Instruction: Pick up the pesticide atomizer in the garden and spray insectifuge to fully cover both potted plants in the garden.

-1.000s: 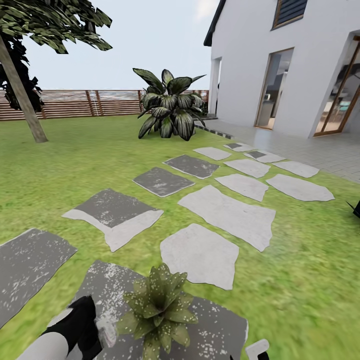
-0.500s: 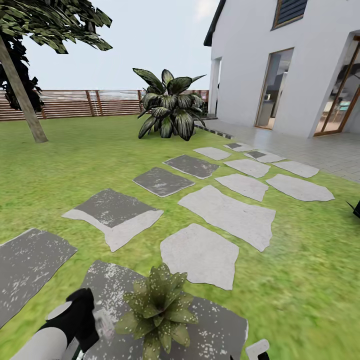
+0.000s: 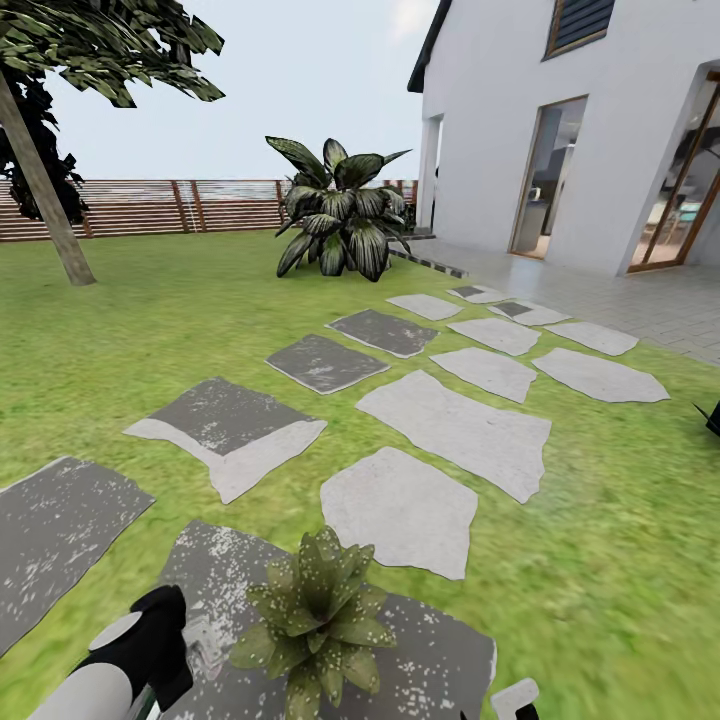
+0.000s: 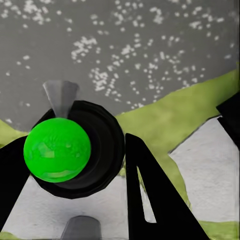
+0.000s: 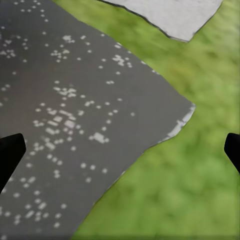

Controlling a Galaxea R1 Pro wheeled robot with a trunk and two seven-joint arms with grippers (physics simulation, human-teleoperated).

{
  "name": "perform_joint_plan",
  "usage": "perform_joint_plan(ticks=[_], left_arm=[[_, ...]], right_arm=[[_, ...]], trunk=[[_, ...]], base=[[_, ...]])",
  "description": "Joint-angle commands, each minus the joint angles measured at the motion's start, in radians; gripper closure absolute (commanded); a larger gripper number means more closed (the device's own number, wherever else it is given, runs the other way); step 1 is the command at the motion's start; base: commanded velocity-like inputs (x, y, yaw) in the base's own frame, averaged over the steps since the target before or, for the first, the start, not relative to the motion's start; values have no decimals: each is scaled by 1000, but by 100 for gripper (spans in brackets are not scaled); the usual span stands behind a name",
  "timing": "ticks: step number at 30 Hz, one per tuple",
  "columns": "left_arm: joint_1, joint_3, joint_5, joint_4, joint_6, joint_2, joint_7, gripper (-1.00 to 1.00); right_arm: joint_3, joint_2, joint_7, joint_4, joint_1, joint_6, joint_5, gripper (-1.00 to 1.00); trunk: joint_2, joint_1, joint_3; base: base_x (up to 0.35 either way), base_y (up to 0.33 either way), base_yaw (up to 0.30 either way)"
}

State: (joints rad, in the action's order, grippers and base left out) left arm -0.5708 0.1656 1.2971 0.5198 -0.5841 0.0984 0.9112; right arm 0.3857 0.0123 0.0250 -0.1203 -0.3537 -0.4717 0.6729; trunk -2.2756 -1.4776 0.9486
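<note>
My left claw (image 4: 100,200) is closed around the spray bottle (image 4: 75,150), low beside the potted plant (image 3: 315,610) on the dark stepping stone (image 3: 440,660). My right claw (image 5: 120,150) hangs wide open and empty above that stone. I judge the nozzle may point past the leaves, wasting spray on stone, and the other potted plant is in sight further back on the lawn.
</note>
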Motion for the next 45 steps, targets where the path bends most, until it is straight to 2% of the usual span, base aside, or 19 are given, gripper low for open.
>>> perform_joint_plan(ticks=[1,9,15,21,23,26,28,33,38,45], left_arm=[[1,6,4,-14,-3,0,5,100],[-13,15,1,-12,-4,20,-5,100],[-14,14,1,51,-7,17,-2,100],[-2,13,3,62,-3,22,-5,100],[-2,14,3,62,-3,32,-6,100],[-1,14,1,55,-3,60,-7,100],[0,12,1,52,-3,63,-7,100],[2,6,4,35,-2,51,-11,100],[3,6,1,-17,-2,39,-83,100],[3,11,-3,-41,-3,28,-95,100]], right_arm=[[8,0,3,1,-1,-4,7,-100],[8,0,3,1,-1,-4,7,-100],[8,0,2,1,-1,-4,7,-100],[8,0,3,1,-1,-4,7,-100],[8,0,3,1,-1,-4,7,-100],[8,0,3,1,-1,-4,7,-100],[8,0,3,1,-1,-4,7,-100],[8,0,3,1,-1,-4,7,-100],[8,0,3,1,-1,-4,7,-100],[8,0,3,2,-1,-4,7,-100]], trunk=[[0,0,1],[0,0,1],[0,0,1],[0,0,1],[0,0,1],[0,0,1],[0,0,1],[0,0,1],[0,0,1],[0,0,1]], base=[[0,0,0],[0,0,0],[0,0,0],[0,0,0],[0,0,0],[0,0,0],[0,0,0],[0,0,0],[0,0,0],[0,0,0]])
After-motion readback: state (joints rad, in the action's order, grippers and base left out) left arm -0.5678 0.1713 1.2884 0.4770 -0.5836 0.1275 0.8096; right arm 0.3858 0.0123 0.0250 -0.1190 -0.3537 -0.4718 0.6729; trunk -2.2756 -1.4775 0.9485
